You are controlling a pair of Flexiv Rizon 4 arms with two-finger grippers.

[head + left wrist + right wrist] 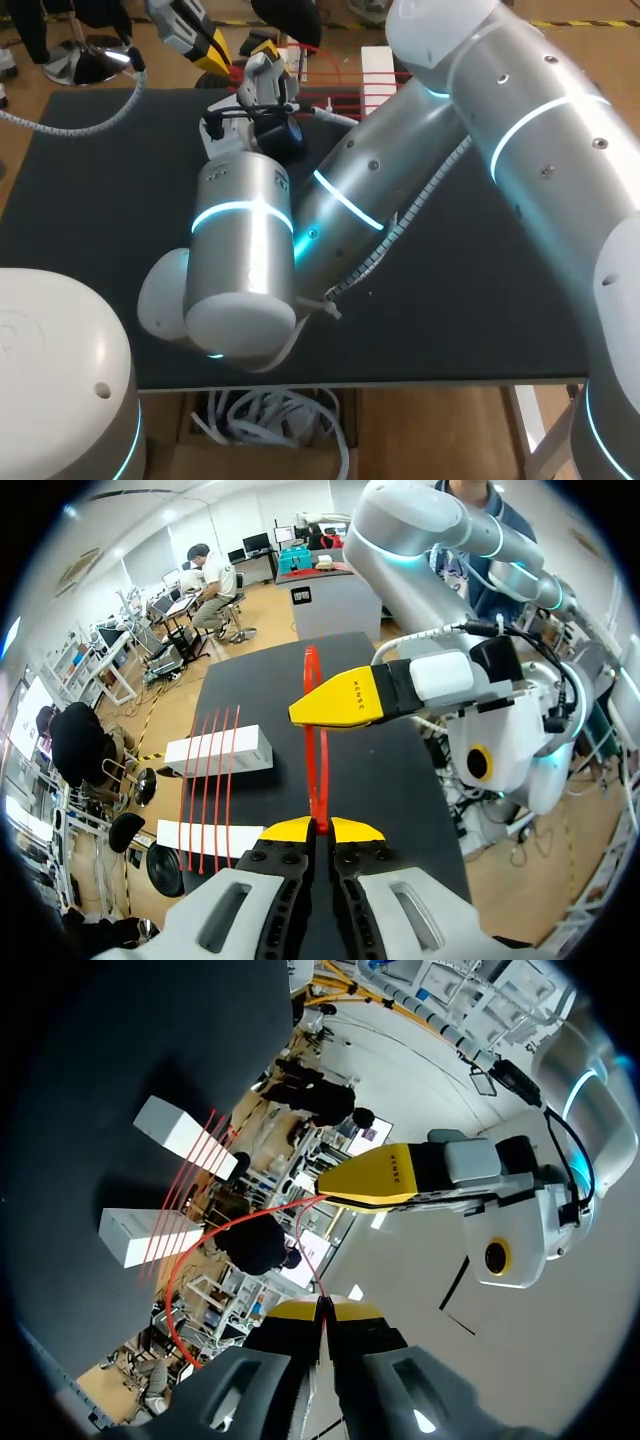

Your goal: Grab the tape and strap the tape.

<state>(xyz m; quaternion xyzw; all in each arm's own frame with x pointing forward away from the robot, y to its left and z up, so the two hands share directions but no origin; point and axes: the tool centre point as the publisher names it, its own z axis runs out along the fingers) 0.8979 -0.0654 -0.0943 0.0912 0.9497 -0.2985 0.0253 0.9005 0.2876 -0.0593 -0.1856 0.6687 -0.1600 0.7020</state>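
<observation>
At the head view's upper centre, the left gripper (320,829) was clamped narrowly on the thin red tape loop (314,720). The right gripper (322,1309) pinched the same loop. Beside it, two white rectangular blocks (218,752) lay on the black table (390,780).
</observation>
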